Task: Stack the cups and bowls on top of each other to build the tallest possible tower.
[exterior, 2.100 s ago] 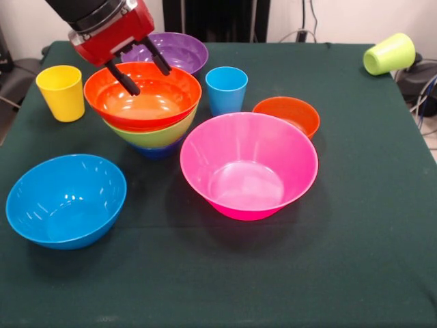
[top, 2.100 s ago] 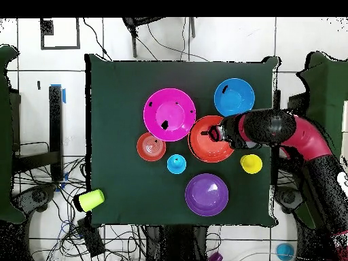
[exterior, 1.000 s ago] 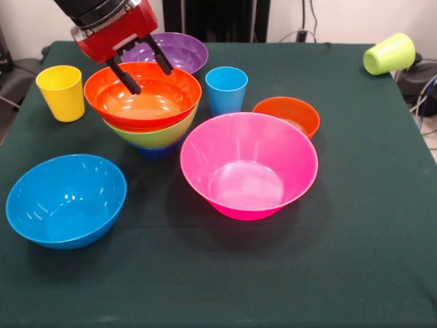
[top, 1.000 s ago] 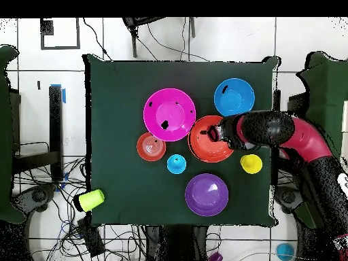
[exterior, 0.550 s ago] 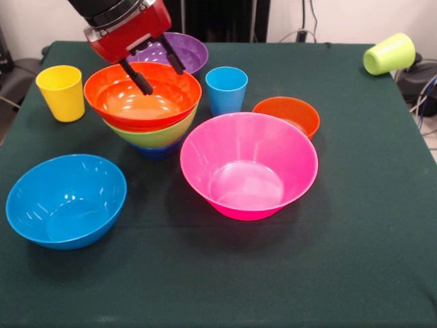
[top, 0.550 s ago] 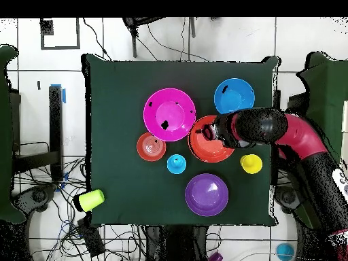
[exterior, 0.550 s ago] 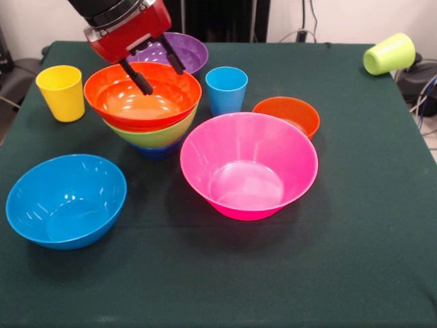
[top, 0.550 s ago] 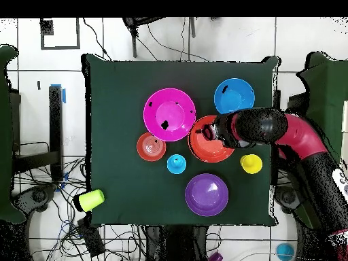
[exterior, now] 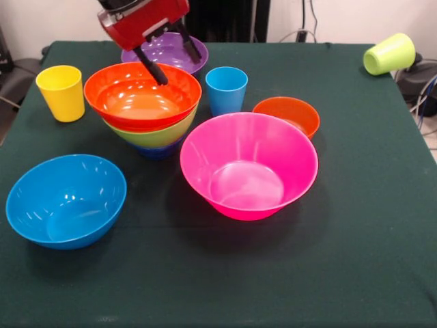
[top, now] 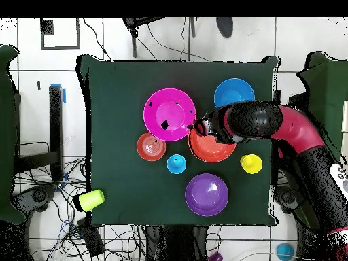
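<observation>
Dark green cloth is covering the bench (exterior: 382,225); white tiled floor and loose cables are showing around it in the overhead view. My tool (exterior: 167,60) is hanging open and empty, fingers spread, above the right rim of the tower (exterior: 143,113), touching nothing. The tower is sitting left of centre in the front view: orange-red bowl (exterior: 142,96) on top, lime green bowl (exterior: 158,134) under it, dark blue bowl (exterior: 156,152) at the base. Top bowl is holding nothing. Purple bowl (exterior: 171,51) is lying just behind the tool. Pink bowl (exterior: 248,164) is sitting just beside the tower, empty. Light blue bowl (exterior: 65,199) is resting near the front-left, empty. Small orange bowl (exterior: 287,114) is sitting behind the pink one. Yellow cup (exterior: 61,92) and light blue cup (exterior: 226,89) are standing upright; lime green cup (exterior: 389,53) is lying tipped at the far corner.
</observation>
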